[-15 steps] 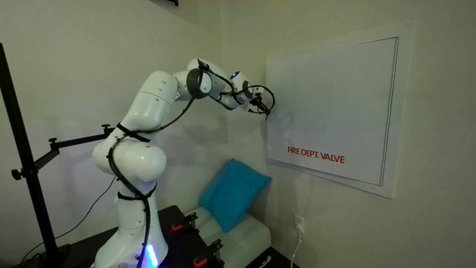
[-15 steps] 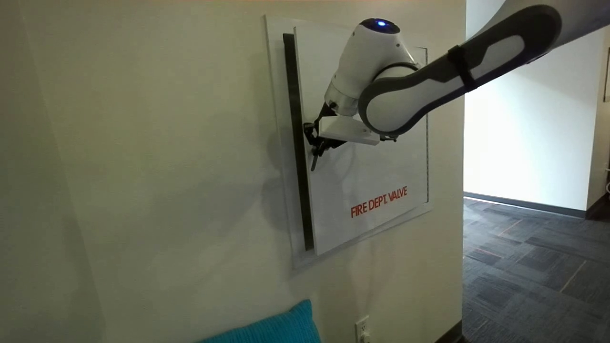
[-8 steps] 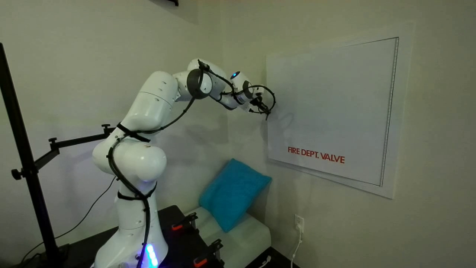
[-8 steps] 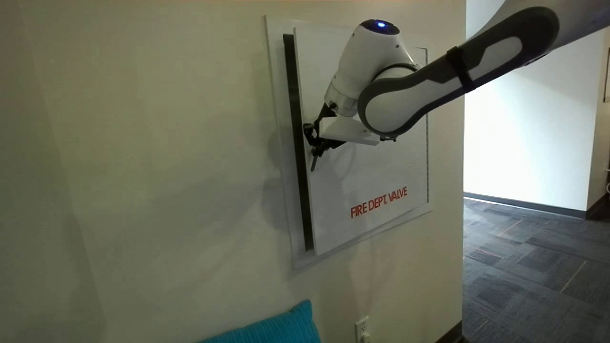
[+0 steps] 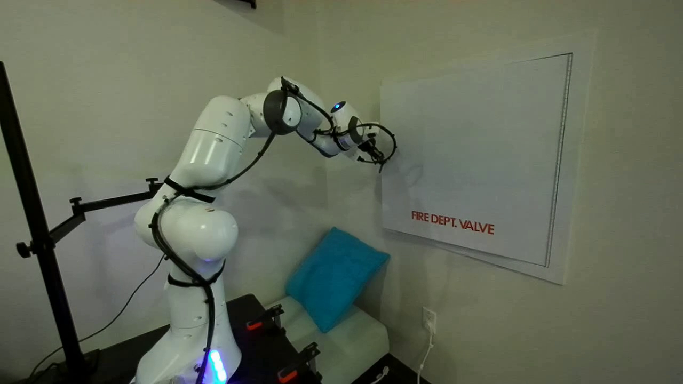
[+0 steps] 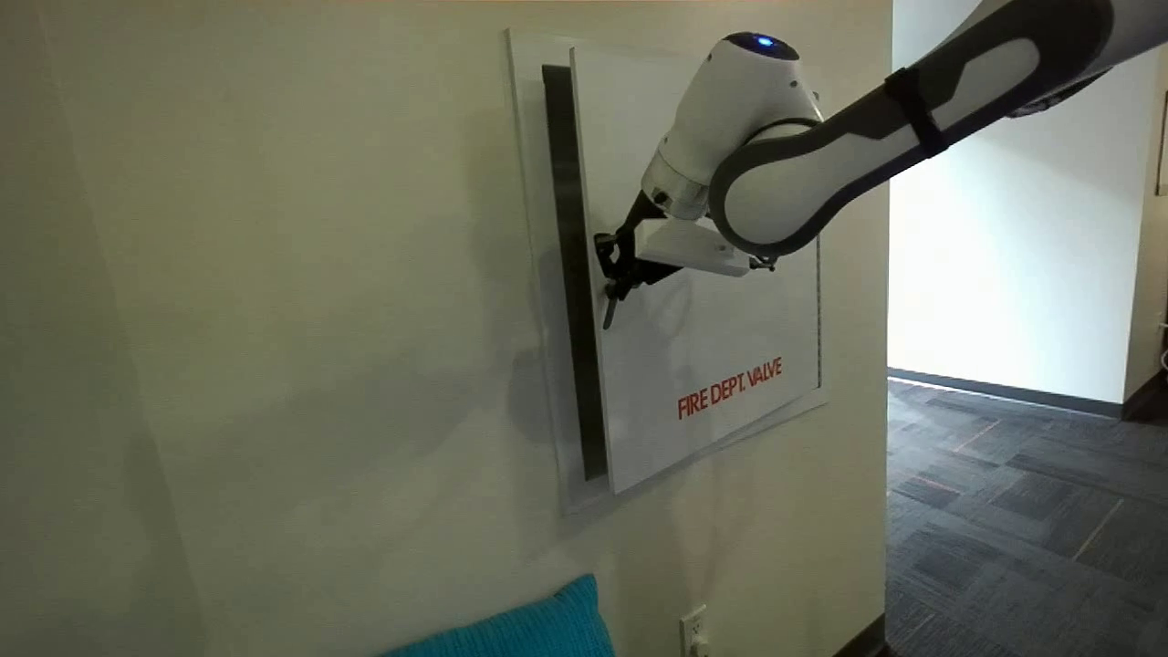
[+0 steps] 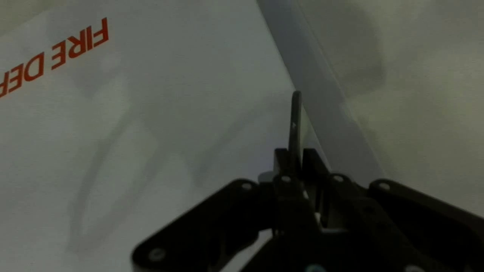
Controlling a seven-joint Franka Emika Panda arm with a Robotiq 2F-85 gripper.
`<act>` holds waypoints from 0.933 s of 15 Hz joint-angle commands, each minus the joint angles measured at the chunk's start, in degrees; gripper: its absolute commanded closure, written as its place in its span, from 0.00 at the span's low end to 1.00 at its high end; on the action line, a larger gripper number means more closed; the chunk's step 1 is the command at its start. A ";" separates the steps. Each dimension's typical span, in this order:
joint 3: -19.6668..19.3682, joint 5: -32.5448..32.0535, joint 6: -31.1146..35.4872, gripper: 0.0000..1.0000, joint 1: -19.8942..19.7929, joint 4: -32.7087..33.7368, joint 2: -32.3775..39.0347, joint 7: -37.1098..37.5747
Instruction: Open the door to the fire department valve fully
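The door is the flat white panel with red FIRE DEPT. VALVE lettering, seen in both exterior views point(image 5: 475, 149) point(image 6: 639, 433) and the wrist view point(image 7: 189, 64). It stands ajar. A dark gap point(image 6: 578, 301) runs along its free edge, and the opposite edge stays at the frame. My gripper point(image 7: 297, 155) is at this free edge, its fingers closed around a thin dark handle point(image 7: 295, 117) whose end sticks out past the fingertips. The gripper also shows in both exterior views point(image 5: 380, 160) point(image 6: 613, 290), with the handle end point(image 6: 609, 315) below it. Where the handle joins the door is hidden.
A blue pillow point(image 5: 336, 277) leans in the corner on a white padded seat point(image 5: 363, 333), below the door. A wall outlet point(image 5: 429, 317) with a white cord is under the door. A black stand point(image 5: 40, 240) rises beside the arm.
The door's free edge has swung slightly further out from the frame, and the dark gap is wider. My gripper has moved with it, still on the handle, and the arm has drawn back a little.
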 commanded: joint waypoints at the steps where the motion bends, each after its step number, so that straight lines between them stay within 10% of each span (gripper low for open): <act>1: 2.10 5.49 4.90 0.97 -3.32 -8.15 -5.37 -7.90; 14: 3.72 19.15 12.24 0.97 -6.22 -24.33 -15.31 -26.33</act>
